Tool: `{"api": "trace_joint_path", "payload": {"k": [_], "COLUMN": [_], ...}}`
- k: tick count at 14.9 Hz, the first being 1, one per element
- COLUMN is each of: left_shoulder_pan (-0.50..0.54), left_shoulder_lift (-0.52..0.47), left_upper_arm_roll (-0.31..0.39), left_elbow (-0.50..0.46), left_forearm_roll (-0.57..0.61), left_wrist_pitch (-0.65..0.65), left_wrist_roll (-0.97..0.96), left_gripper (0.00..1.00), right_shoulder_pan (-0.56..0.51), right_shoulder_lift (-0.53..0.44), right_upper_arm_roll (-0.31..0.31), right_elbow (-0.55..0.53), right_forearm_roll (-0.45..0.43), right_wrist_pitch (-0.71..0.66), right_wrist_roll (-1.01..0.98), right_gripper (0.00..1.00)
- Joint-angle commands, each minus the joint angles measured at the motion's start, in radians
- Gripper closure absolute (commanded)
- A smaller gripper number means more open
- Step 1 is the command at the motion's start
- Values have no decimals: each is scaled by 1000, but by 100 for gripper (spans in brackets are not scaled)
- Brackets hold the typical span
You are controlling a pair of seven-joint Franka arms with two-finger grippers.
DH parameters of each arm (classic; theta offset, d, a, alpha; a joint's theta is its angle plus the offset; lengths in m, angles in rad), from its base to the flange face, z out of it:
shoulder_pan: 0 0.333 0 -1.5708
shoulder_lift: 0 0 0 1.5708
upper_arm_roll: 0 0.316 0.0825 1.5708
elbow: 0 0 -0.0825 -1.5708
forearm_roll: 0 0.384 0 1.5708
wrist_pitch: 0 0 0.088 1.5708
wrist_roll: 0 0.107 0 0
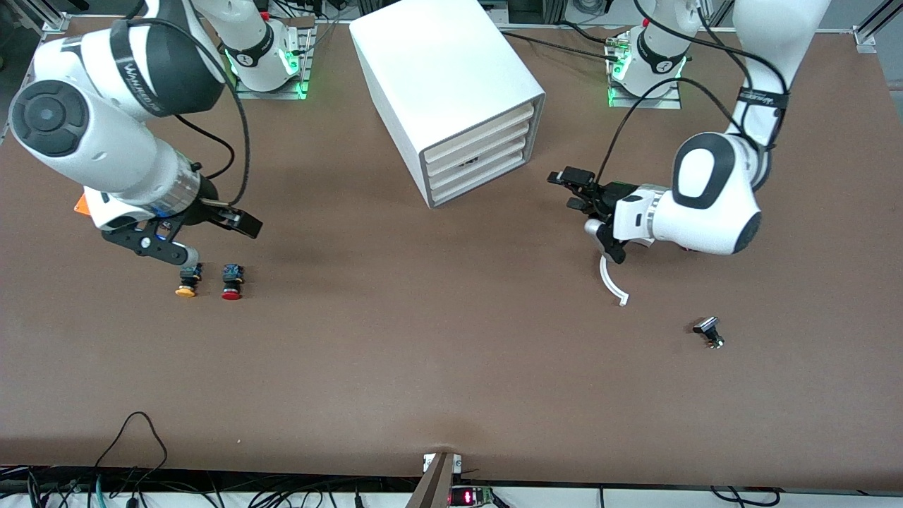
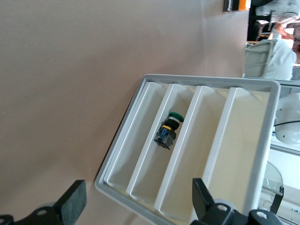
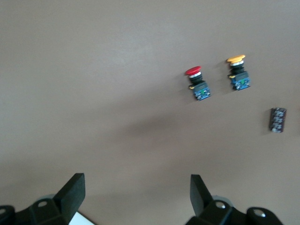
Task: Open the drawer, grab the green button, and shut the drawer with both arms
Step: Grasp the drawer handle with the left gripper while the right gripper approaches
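Note:
The white cabinet stands mid-table with all four drawers pushed in. The drawer, third from top, holds the green-capped button, seen through the gap above its low front. In the left wrist view the button lies in that drawer. My left gripper is open and empty, facing the cabinet front a short way off; it also shows in the left wrist view. My right gripper is open and empty over the table beside two other buttons; it also shows in the right wrist view.
A yellow-capped button and a red-capped button lie toward the right arm's end. A small black part lies toward the left arm's end, nearer the camera. A white curved piece lies on the table under the left wrist.

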Motion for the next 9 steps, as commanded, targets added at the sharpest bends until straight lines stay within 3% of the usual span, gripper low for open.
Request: {"api": "trace_joint_path", "payload": {"k": [1, 4, 6, 9], "left_shoulder_pan": [1, 1, 1, -8], "left_shoulder_lift": [8, 31, 62, 97], "left_upper_arm_roll": [-50, -101, -116, -130], "left_elbow": [-75, -170, -191, -210], "left_forearm_roll": [-86, -215, -223, -243], "left_wrist_pitch": [82, 149, 149, 151], "left_wrist_roll": [112, 242, 279, 339], "left_gripper": [1, 5, 7, 19], "right_shoulder_pan": [44, 96, 128, 162], "right_shoulder_lift": [61, 111, 137, 162], "right_upper_arm_roll": [-5, -5, -5, -5], "right_elbow": [78, 128, 156, 182], "right_forearm_roll": [2, 0, 0, 0], "right_wrist_pitch": [-12, -12, -12, -12], "right_wrist_roll": [92, 198, 261, 330], "right_gripper": [1, 1, 1, 1]}}
